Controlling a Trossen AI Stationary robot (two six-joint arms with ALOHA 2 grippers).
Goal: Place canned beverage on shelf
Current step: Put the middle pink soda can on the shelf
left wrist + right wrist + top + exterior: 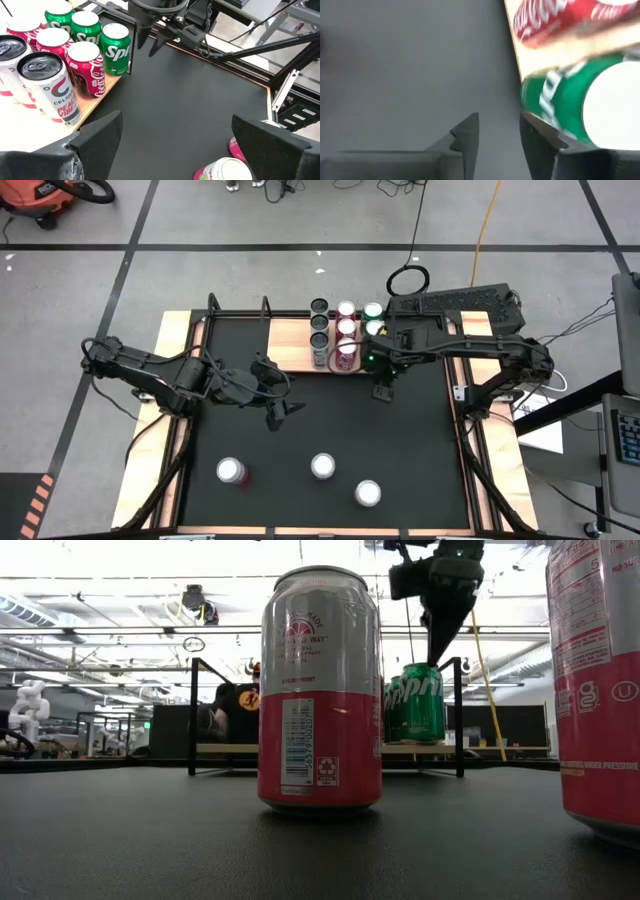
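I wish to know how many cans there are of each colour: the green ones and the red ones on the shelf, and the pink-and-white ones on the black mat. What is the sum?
Green cans on the shelf: 3
Red cans on the shelf: 3
Pink-and-white cans on the black mat: 3
Total: 9

A pink-and-silver can (320, 690) stands upright on the black mat (150, 840), filling the middle of the frame. To its right, cut off by the picture's edge, rises part of a second pink-and-silver can (598, 680). Behind the central can, a wooden shelf (240, 749) with black uprights carries a green can (421, 703), showing just right of the central can. Directly above that green can hangs a dark gripper (437, 635), its fingers pointing down at the can's top.
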